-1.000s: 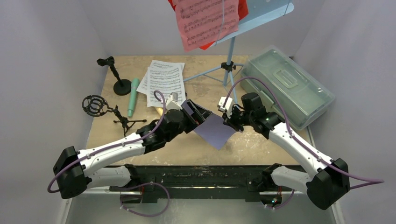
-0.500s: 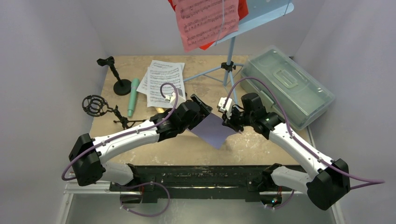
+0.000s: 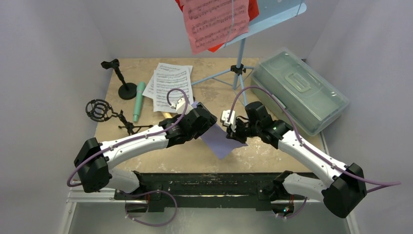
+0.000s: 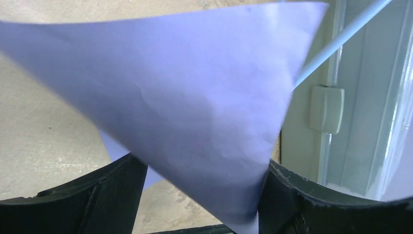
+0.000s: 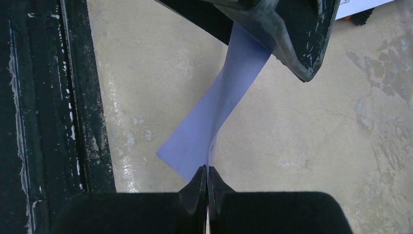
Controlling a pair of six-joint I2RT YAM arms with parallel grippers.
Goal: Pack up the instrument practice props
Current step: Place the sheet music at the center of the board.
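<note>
- Both arms have crept inward over the last second. The left one swung its elbow in toward the middle, the right one slid over toward 7 o'clock, and the lilac sheet (image 3: 217, 141) drifted that way with them.
- Pincer state: the right pincer (image 5: 208, 183) is squeezed fully closed on one edge of the sheet, with the paper nipped right at the tips.
- The left pincer (image 4: 202, 195) has narrowed a bit, but its jaws are apart. A corner of the sheet sags down between the fingers, and it doesn't look clamped to me.
- Where the sheet is: up off the desk (image 3: 160, 161), mid-desk and toward the near edge, strung between the two pincers.
- From above, the sheet sits at about 5 o'clock of the left pincer and 8 o'clock of the right one.
- In the right wrist view, the paper runs from the pinch up toward 1 o'clock and into the left jaws.
- My read is that the left side is taking a second grip.
- Doing that well means getting a decent bite of paper before closing, not just the tip of the corner.
- I'd keep the right pinch on until the left is firm, then hold only light tension between the arms. Pull too hard and it tears, too slack and it buckles out of the jaws.
- The grey-green box (image 3: 299, 87) is at 2 o'clock on the desk and looks closed, so that probably needs sorting before this sheet goes anywhere.
</note>
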